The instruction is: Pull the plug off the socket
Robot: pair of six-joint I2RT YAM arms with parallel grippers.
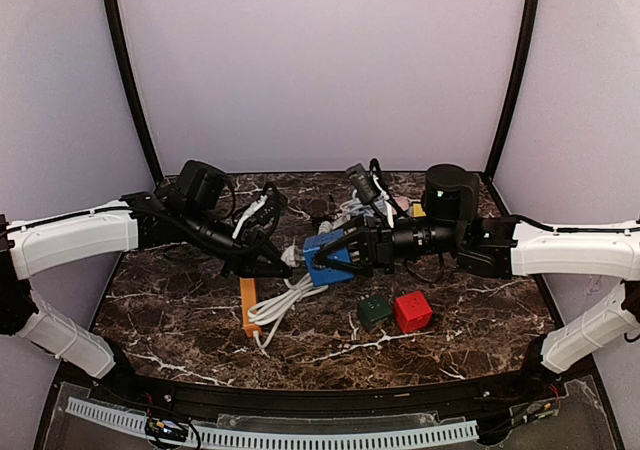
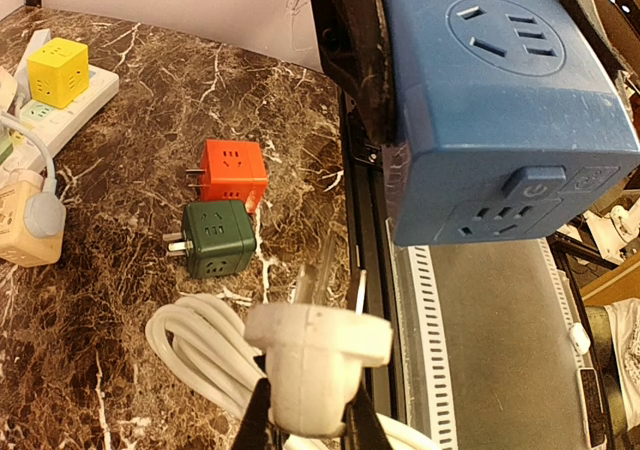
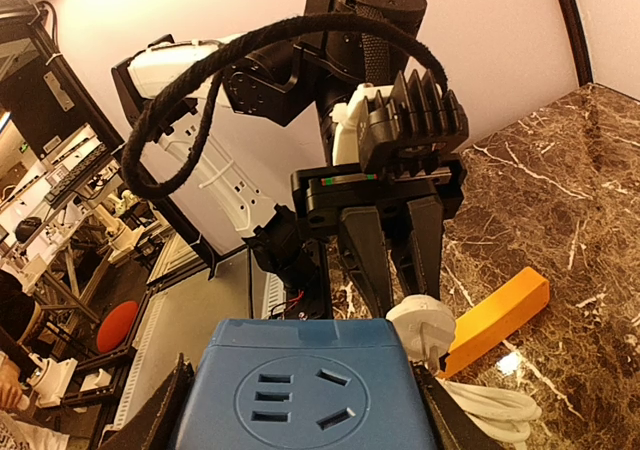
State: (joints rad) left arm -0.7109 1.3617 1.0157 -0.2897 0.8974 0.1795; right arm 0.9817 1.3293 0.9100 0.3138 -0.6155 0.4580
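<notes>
Plug (image 2: 318, 355) is out: both prongs are bare, with a visible gap to the socket (image 2: 500, 110) face. Pull looks done; at most a set-down is left. Plug is held off the tabletop (image 2: 120, 220), between the hands, just beside the socket. Prongs point at the socket, cord (image 2: 200, 350) trails away; long axis runs hand to hand. Left hand (image 2: 310, 425) is clamped on the plug, right hand (image 1: 352, 253) clamped on the socket.

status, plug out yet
Left gripper shut on white plug. Right gripper shut on blue socket cube. Prongs bare, plug out. Nothing in between.
</notes>
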